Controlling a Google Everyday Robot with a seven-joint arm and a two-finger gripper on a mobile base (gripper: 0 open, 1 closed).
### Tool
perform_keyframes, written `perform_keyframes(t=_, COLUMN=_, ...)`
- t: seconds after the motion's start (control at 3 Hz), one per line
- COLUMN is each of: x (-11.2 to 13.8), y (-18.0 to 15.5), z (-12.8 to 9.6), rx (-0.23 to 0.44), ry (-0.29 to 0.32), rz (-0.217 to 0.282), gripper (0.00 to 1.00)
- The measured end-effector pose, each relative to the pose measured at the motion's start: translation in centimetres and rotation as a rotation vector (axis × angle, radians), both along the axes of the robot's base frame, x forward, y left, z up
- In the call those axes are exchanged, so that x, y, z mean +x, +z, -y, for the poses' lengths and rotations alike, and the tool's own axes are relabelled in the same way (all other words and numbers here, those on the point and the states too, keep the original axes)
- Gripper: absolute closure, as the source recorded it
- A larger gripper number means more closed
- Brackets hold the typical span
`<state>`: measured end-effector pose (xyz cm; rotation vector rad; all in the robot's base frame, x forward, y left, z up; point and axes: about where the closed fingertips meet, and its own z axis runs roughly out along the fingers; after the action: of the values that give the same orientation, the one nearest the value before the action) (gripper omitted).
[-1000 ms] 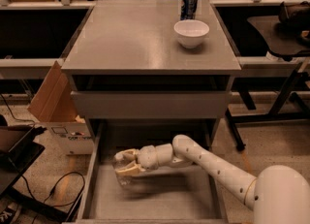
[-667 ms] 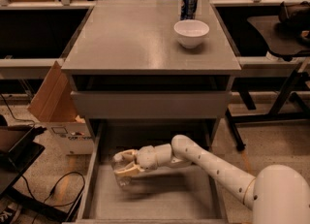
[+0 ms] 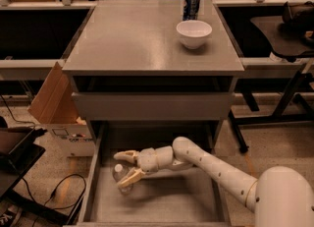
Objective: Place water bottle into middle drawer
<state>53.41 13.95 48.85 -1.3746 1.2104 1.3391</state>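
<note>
From the bulky white shoulder at the lower right, the arm (image 3: 221, 172) stretches leftward and low into the open middle drawer (image 3: 167, 200), its wrist level above the floor. The end effector (image 3: 120, 169) sits at the drawer's left side with its two pale fingers (image 3: 126, 156) spread wide, and the water bottle (image 3: 117, 174) stands upright between them, white cap up. Above, a shut drawer front (image 3: 152, 106) sits under the desk (image 3: 132, 39), which carries a white bowl (image 3: 194, 33) and, behind it, a blue can (image 3: 191, 4).

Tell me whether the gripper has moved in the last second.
No. The gripper stays near the left wall of the middle drawer, by the water bottle.
</note>
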Motion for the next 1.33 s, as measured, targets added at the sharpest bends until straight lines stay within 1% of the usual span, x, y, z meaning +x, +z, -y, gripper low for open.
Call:
perform_keyframes(t=0.33, x=-0.1, y=0.0, z=-0.1, rx=0.001, ry=0.002, rz=-0.001, gripper=0.00)
perform_keyframes(t=0.67, x=-0.1, y=0.1, z=-0.1, rx=0.000, ry=0.001, rz=0.002, gripper=0.00)
perform_keyframes(t=1.0, x=0.0, y=1.5, z=0.1, rx=-0.015, ry=-0.020, rz=0.021, gripper=0.00)
perform_keyframes(t=1.33, x=-0.8, y=6.2, z=2.3, rx=-0.083, ry=-0.034, rz=0.061, gripper=0.00)
